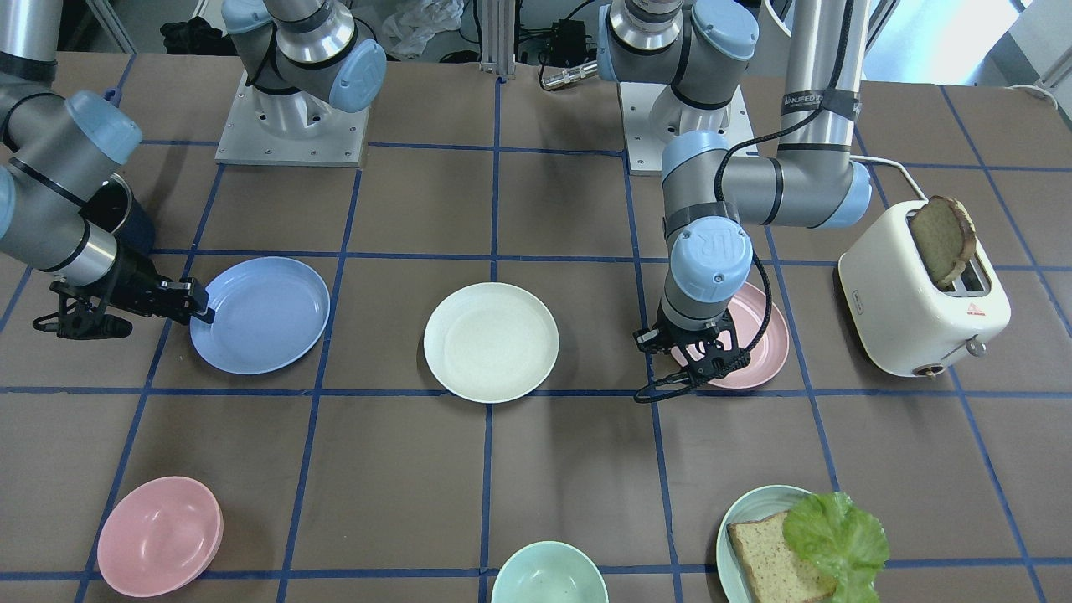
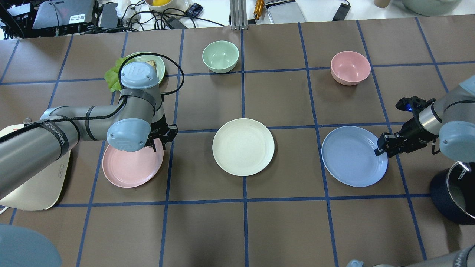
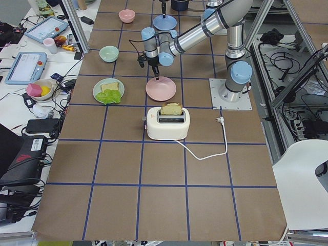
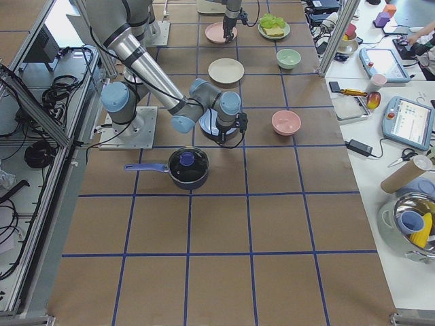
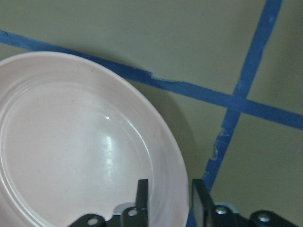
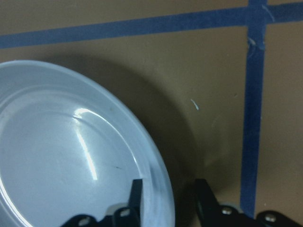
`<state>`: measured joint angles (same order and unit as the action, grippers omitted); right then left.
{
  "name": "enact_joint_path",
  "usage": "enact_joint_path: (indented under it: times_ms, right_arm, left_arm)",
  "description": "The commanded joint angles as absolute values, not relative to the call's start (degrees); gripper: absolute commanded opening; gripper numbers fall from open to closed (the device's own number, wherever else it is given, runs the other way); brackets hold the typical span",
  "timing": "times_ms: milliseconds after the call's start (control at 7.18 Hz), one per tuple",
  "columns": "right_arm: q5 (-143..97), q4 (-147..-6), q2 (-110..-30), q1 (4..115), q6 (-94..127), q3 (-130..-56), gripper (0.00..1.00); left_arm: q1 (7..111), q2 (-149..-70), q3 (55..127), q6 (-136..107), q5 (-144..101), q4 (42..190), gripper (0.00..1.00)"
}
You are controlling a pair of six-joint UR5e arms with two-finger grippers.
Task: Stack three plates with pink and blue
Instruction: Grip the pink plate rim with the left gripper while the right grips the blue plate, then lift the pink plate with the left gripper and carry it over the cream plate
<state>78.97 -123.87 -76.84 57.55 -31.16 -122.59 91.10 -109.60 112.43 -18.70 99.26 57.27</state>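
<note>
Plates, three of them, lie flat in a row across the middle of the overhead view. The pink plate (image 2: 130,170) is at left, the white plate (image 2: 243,146) in the centre and the blue plate (image 2: 352,155) at right. They sit well apart and none is stacked.

The left gripper (image 5: 168,188) points down at the pink plate's upper right rim. Its wrist view shows the fingers spread, one over the plate's inside and one outside, with the rim between them.

The right gripper (image 6: 169,184) reaches in low from the right edge to the blue plate's right rim. Its fingers are also apart, straddling the rim, with a dark gap beside the outer one.

Further up the overhead view are a mint bowl (image 2: 220,55) at top centre and a pink bowl (image 2: 350,67) at upper right. A teal plate (image 1: 741,519) with bread and lettuce sits at upper left, partly behind the left arm. A toaster (image 1: 913,314) holding a bread slice (image 1: 942,239) stands at the left edge, and a dark pot (image 2: 451,193) at lower right.
</note>
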Motion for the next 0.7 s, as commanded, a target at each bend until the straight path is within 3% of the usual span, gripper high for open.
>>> enact_joint_path:
  times_ms: [0, 139, 279, 418, 557]
  right_arm:
    - [78.7, -123.6, -76.8, 57.0, -32.0, -122.6, 0.0]
    - [78.6, -123.6, -76.9, 57.0, -32.1, -122.4, 0.0]
    - [78.7, -123.5, -77.8, 57.0, -32.3, -122.0, 0.0]
    - [78.7, -123.3, -78.6, 57.0, -33.5, -120.7, 0.0]
    - [78.7, -120.4, -78.7, 57.0, -33.6, -118.5, 0.0]
  left_arm:
    - [90.6, -110.2, 112.2, -18.5, 99.3, 57.3, 0.34]
    - [90.6, -110.5, 112.4, -18.5, 99.2, 57.3, 0.34]
    - [90.6, -110.5, 112.1, -18.3, 99.1, 57.5, 0.22]
    - [90.6, -110.5, 112.1, -18.3, 99.1, 57.7, 0.0]
    - [90.6, -110.5, 112.1, -18.3, 99.1, 57.7, 0.0]
